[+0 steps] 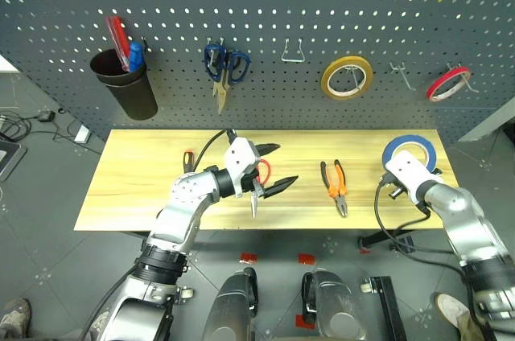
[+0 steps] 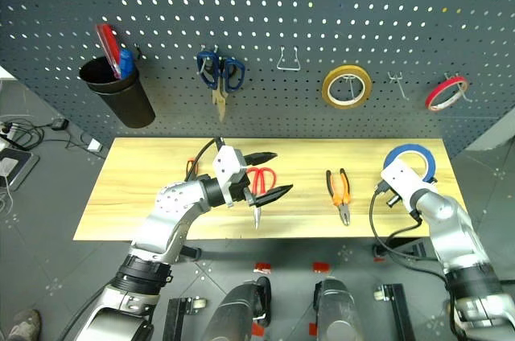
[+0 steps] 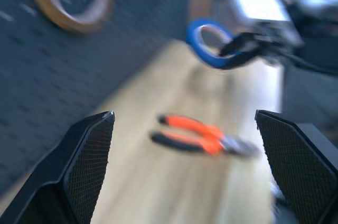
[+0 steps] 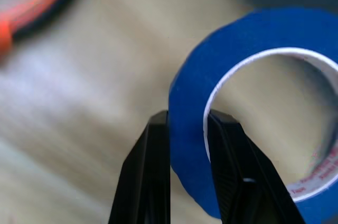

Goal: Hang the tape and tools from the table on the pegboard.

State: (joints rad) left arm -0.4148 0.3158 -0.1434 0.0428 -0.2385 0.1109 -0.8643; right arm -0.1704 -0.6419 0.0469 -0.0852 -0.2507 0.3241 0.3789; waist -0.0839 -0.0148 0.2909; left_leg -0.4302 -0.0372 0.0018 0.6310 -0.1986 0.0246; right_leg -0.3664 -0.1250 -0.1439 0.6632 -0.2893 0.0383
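My right gripper (image 4: pixel 187 126) is shut on the rim of the blue tape (image 1: pixel 410 148), one finger inside the ring and one outside. It holds the ring tilted, its broad face up, over the right end of the table (image 1: pixel 137 192). My left gripper (image 1: pixel 273 166) hangs open and level over the red scissors (image 2: pixel 262 178), holding nothing. The orange-and-black pliers (image 1: pixel 335 186) lie flat between the two grippers. The black-and-red screwdriver (image 1: pixel 188 160) lies behind my left forearm. The dark pegboard (image 1: pixel 322 3) rises behind the table.
On the pegboard hang a black cup (image 1: pixel 127 88) with pens, dark blue scissors (image 1: pixel 225 63), a yellow tape ring (image 1: pixel 347 77) and a red tape ring (image 1: pixel 448 84). Bare hooks (image 1: pixel 292 52) sit between the blue scissors and the yellow ring, and between the two tape rings.
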